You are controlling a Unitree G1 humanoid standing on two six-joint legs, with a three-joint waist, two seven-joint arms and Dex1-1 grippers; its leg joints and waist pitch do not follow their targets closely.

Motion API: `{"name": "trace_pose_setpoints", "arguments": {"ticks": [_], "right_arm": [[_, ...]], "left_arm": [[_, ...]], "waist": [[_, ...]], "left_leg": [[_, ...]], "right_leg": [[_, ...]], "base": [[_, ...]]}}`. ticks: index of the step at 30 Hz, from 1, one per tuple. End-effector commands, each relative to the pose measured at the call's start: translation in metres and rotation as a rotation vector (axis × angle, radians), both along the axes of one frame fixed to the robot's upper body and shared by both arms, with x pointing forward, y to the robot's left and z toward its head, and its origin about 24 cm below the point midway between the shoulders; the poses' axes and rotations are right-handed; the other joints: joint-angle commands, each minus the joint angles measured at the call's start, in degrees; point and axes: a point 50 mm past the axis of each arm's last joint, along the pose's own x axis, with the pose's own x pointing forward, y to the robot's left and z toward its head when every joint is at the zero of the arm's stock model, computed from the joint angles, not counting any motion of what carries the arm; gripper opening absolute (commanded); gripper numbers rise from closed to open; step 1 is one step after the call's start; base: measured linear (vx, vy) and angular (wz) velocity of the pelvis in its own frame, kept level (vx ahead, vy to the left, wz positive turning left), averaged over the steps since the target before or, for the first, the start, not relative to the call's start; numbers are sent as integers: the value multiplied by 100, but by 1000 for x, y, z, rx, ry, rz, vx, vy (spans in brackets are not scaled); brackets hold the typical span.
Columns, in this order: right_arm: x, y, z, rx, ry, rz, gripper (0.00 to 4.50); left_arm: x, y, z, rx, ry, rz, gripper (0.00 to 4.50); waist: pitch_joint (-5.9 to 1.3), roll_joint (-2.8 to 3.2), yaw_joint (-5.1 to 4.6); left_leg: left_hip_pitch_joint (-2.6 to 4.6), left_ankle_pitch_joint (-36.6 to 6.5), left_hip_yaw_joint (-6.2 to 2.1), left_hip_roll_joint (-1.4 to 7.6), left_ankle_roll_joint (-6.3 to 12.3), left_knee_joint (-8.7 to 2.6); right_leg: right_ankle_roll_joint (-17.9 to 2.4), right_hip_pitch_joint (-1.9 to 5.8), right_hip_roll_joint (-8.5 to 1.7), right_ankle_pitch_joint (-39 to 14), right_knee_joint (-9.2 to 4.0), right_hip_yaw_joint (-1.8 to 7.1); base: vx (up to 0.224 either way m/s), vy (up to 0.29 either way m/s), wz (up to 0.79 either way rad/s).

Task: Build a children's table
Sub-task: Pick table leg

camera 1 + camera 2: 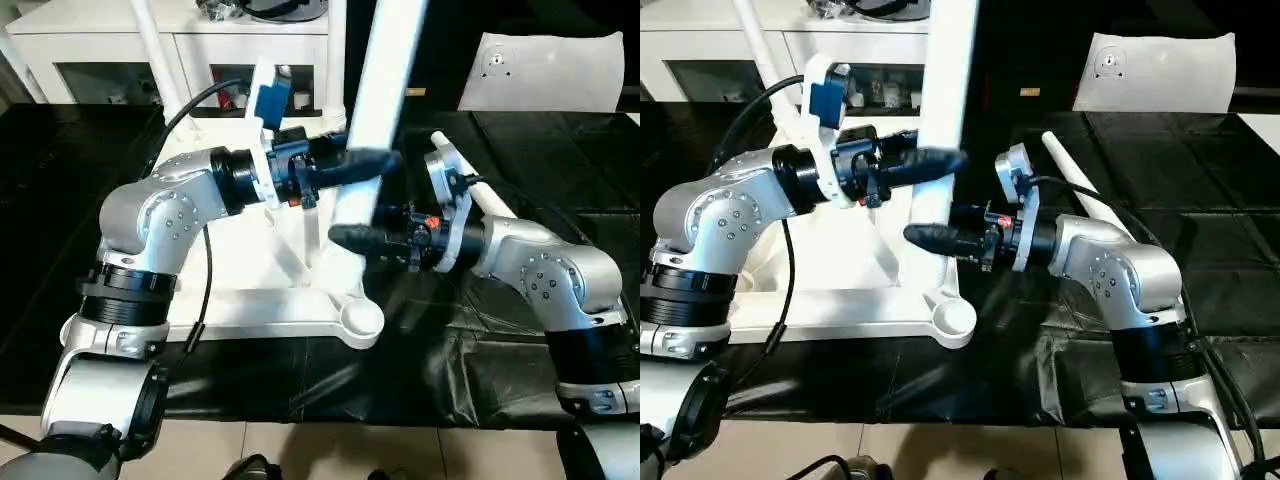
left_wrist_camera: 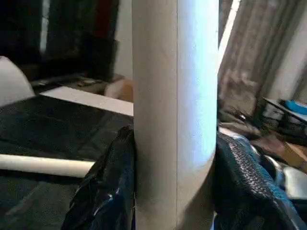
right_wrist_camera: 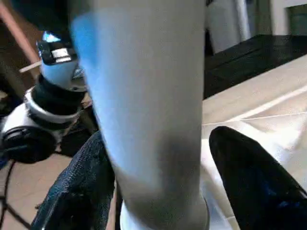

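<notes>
Rising out of the frame, the upright leg (image 1: 375, 95) is cut off at the top in both head views, so its upper end cannot be seen. Its lower end is in view below the right gripper, and it is hard to tell from the head views whether it sits in a socket of the table top (image 1: 250, 305). The table top lies upside down on the black sheet (image 1: 560, 150), partly covered by the left forearm. One round corner socket (image 1: 362, 322) at the near edge is seen and holds nothing.

The left gripper (image 1: 365, 165) is closed around the leg: the left wrist view shows a black finger (image 2: 108, 187) pressed on each side of the tube. The right gripper (image 1: 350, 238) is lower on the same leg. In the right wrist view one finger (image 3: 79, 187) lies against the tube, while the other finger (image 3: 249, 177) stands apart with a gap, so this gripper is open and not clamping.

A second leg (image 1: 1085, 190) lies flat on the sheet behind the right arm; the left wrist view shows it too (image 2: 45, 165). Behind stand a white cabinet (image 1: 120, 60) and a flat white sheet (image 1: 545, 70) with a round fitting.
</notes>
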Motion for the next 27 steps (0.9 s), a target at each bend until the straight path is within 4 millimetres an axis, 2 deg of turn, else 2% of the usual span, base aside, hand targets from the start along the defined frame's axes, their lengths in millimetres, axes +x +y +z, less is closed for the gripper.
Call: {"name": "trace_pose_setpoints", "arguments": {"ticks": [1,3,4,12,20,24,27], "right_arm": [[-3,1,4,4,-25,37,280],[-4,1,3,-2,-26,43,280],[-4,1,3,-7,-27,50,258],[-5,3,1,-24,-26,80,203],[-7,3,-1,-36,-27,88,196],[-6,6,-2,-45,-35,74,195],[-4,9,-2,-43,-35,57,195]], "left_arm": [[-3,-3,4,-1,-18,-41,185],[-4,-3,4,7,-23,-53,185],[-4,-4,4,8,-23,-58,185],[-3,-4,6,22,-40,-74,185],[-3,-2,7,31,-45,-83,185],[0,-5,11,30,-62,-53,185],[0,-7,13,13,-50,-43,185]], "waist": [[-486,-97,20],[-487,-91,23],[-488,-89,25],[-486,-89,28],[-490,-63,32],[-492,-82,26],[-493,-74,22]], "left_leg": [[35,-528,-69,245,223,-342],[34,-520,-70,240,227,-339],[29,-508,-69,237,236,-336],[33,-514,-65,229,236,-333],[38,-527,-74,236,217,-332],[33,-505,-73,237,223,-333],[39,-523,-70,233,214,-327]], "right_leg": [[-755,364,-502,-1732,-442,326],[-749,366,-502,-1738,-441,325],[-741,368,-501,-1720,-436,328],[-695,361,-491,-1818,-454,323],[-707,360,-493,-1809,-447,320],[-729,365,-491,-1735,-439,323],[-740,365,-494,-1747,-445,322]], "base": [[0,0,0],[0,0,0],[0,0,0],[0,0,0],[0,0,0],[0,0,0],[0,0,0]]}}
